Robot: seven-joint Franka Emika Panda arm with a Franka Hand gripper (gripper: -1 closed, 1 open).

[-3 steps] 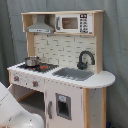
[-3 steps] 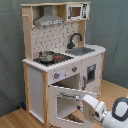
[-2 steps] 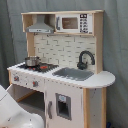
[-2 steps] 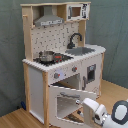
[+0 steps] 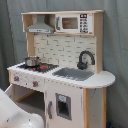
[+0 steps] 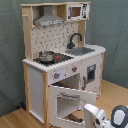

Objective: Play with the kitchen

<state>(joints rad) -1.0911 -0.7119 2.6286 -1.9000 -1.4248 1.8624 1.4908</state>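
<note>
The kitchen (image 5: 60, 75) is a tall toy of pale wood and white panels, seen whole only in the second exterior view. It has a grey hood (image 5: 40, 26), a microwave (image 5: 73, 23), a black faucet (image 5: 85, 59) over the sink (image 5: 74, 74), and stove knobs (image 6: 57, 75). A small metal pot (image 6: 46, 56) stands on the stove. The windowed oven door (image 6: 66, 103) hangs open, swung out sideways. My white arm (image 6: 102, 118) reaches in low at the second exterior view's right, and its gripper (image 6: 90, 112) is just beside the open door's lower right edge.
A narrow cabinet door with a dark window (image 5: 62, 106) is under the sink. A grey curtain (image 6: 112, 25) hangs behind the kitchen, which stands on a wooden floor (image 6: 15, 119). My arm's white body (image 5: 15, 111) fills the first exterior view's lower left corner.
My arm has sunk a little lower beside the open oven door. The kitchen and the door have not moved.
</note>
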